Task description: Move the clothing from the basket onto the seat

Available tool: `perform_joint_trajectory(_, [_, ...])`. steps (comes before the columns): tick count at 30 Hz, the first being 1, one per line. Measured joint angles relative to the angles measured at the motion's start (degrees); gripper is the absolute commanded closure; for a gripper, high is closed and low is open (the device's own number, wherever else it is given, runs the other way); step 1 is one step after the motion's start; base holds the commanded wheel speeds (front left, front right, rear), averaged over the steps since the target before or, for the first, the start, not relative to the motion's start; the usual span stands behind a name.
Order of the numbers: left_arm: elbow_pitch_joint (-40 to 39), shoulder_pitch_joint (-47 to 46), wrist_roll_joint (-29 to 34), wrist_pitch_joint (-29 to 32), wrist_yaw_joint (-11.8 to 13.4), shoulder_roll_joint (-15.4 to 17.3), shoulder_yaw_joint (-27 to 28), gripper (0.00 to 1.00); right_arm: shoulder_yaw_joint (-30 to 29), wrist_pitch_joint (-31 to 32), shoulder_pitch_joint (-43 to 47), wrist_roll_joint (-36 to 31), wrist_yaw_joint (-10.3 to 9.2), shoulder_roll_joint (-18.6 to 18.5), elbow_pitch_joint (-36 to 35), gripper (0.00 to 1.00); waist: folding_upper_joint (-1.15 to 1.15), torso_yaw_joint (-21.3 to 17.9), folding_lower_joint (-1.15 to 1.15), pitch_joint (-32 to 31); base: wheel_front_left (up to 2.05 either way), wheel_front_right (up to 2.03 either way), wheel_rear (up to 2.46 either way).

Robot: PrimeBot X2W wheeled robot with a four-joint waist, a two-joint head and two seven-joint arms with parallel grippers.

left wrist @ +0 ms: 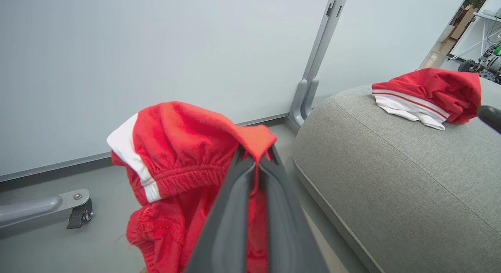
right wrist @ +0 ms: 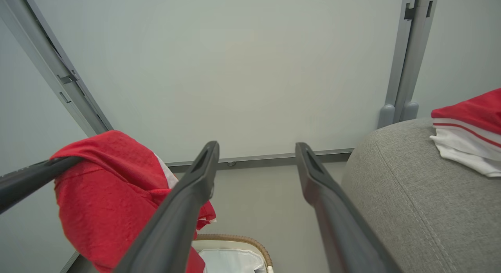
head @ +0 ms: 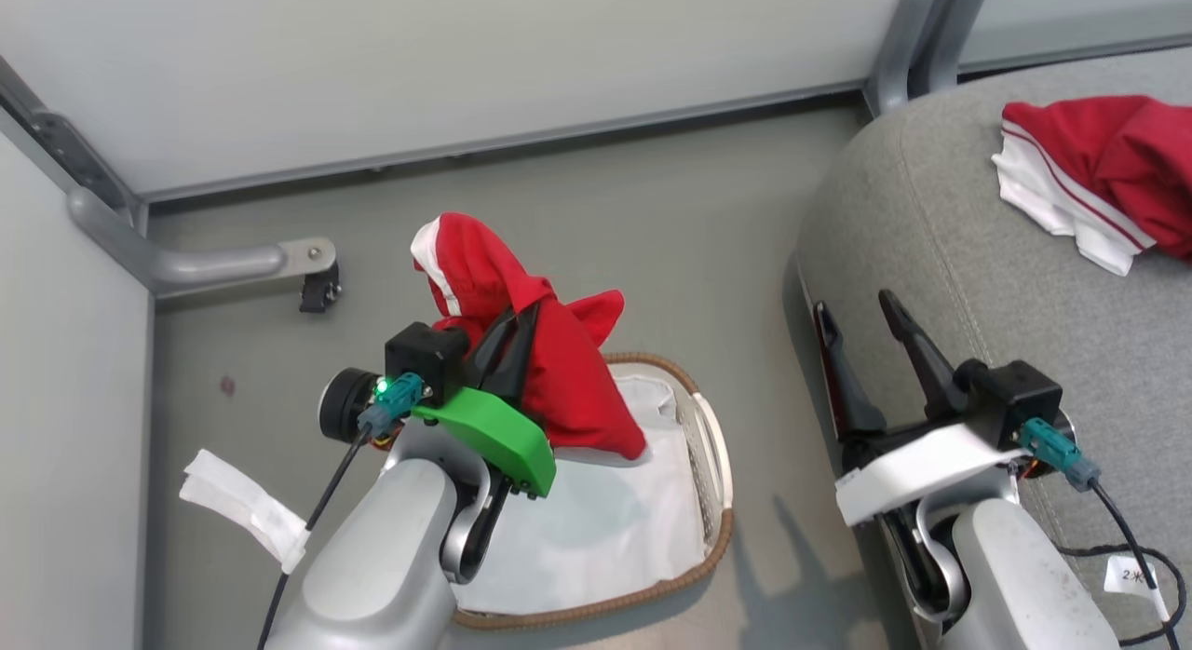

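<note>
Bright, even, diffuse light. Soft shadows fall on the floor (head: 782,557) just right of the basket (head: 722,464), so the source is perhaps overhead and left. The left claw (left wrist: 256,157) and right claw (right wrist: 256,151) blur nearest the lens, and the partition rail (right wrist: 58,69) leans at the left edge.

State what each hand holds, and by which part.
The left hand pinches the red garment by a fold near its gathered band; the right hand holds nothing.
</note>
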Motion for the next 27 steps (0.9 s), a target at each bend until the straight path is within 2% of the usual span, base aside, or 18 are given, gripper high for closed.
perform_joint_trajectory(8, [-6.75,0.9,0.78,-0.01,0.91,-0.12,3.08,1.0,0.13,0.0,3.58,-0.24,0.0,0.0,1.6,0.0,0.0,1.01,0.0,-5.09,0.0,0.0,0.0])
perform_joint_trajectory(17, [-10.44,0.38,0.59,-0.02,2.02,-0.19,4.03,1.0,2.61,0.0,7.91,-2.04,0.0,0.0,4.48,0.0,0.0,1.94,0.0,-9.11,0.0,0.0,0.0])
perform_joint_trajectory(23, [-11.16,0.39,-0.08,-0.01,2.5,-0.23,3.13,1.0,9.26,0.0,8.34,-6.27,0.0,-1.35,6.15,0.0,0.0,2.88,0.0,-10.11,0.0,0.0,0.0])
perform_joint_trajectory(27, [-11.38,0.4,-0.51,0.0,2.59,-0.25,2.59,1.0,14.16,0.0,5.42,-9.06,0.0,-2.44,7.65,0.0,0.0,3.51,0.0,-10.23,0.0,0.0,0.0])
